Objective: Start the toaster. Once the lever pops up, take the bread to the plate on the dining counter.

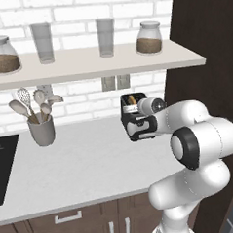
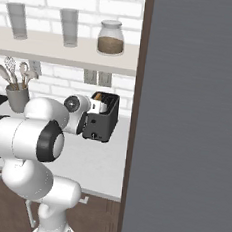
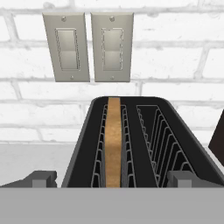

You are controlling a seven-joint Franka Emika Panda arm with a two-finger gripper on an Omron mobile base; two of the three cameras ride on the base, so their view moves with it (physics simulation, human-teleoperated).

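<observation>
over toaster (image 3: pixel 144 144), claw (image 3: pixel 113 179) wide

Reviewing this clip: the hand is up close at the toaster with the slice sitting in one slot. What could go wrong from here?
The gripper is open with its fingertips spread about as wide as the toaster, so pressing forward may shove it toward the brick wall rather than start it. The bread stands edge-on in the left slot between wire guides; a slightly off grasp could catch the wires.
</observation>
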